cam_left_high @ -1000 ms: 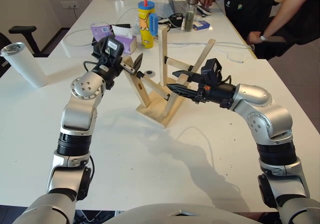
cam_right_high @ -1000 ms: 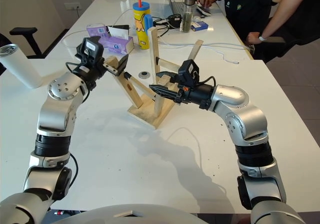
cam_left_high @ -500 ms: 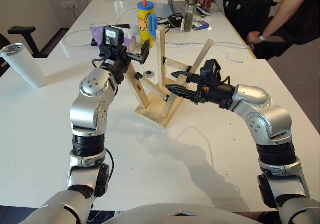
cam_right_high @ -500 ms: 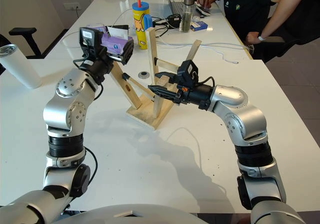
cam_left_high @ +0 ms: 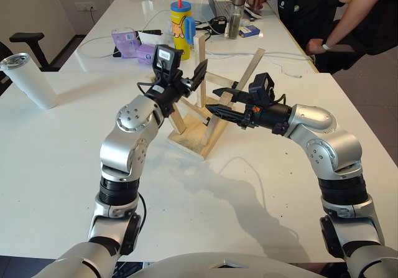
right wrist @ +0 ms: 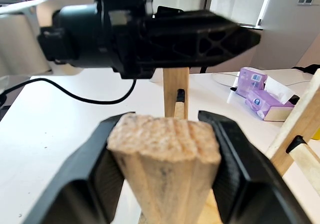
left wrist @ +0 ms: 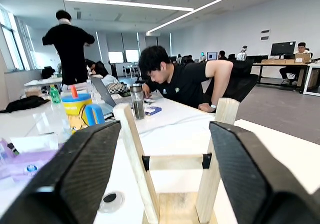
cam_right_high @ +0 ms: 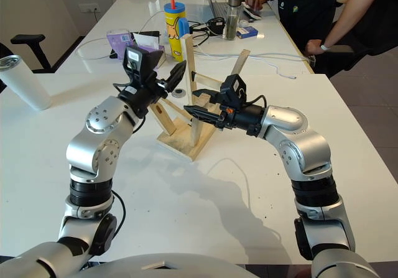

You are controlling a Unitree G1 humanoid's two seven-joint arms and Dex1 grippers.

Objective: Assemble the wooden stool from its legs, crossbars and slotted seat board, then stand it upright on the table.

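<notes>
The wooden stool point(cam_left_high: 193, 139) lies tilted on the white table, its seat board point(cam_right_high: 181, 144) down and its legs pointing up and outward. My right gripper point(cam_left_high: 217, 101) is shut on one leg point(right wrist: 165, 141) from the stool's right side. My left gripper point(cam_left_high: 189, 83) hangs open over the stool's left half, its fingers point(left wrist: 75, 169) spread either side of two legs point(left wrist: 134, 154) joined by a crossbar point(left wrist: 175, 161), touching neither. A tall leg point(cam_left_high: 202, 60) stands just behind the left gripper, and another leg point(cam_left_high: 254, 66) slants off to the right.
Behind the stool stand a yellow cup point(cam_left_high: 182, 29), purple tissue packs point(cam_left_high: 127, 40), a bottle point(cam_left_high: 235, 17) and cables point(cam_left_high: 283, 73). A white tumbler point(cam_left_high: 28, 79) stands far left. A small round black part point(cam_right_high: 179, 92) lies by the stool. A person sits at the table's far right.
My left arm has swung from the stool's left side rightward to above its middle, gripper open throughout. The right arm and the stool have stayed put.
</notes>
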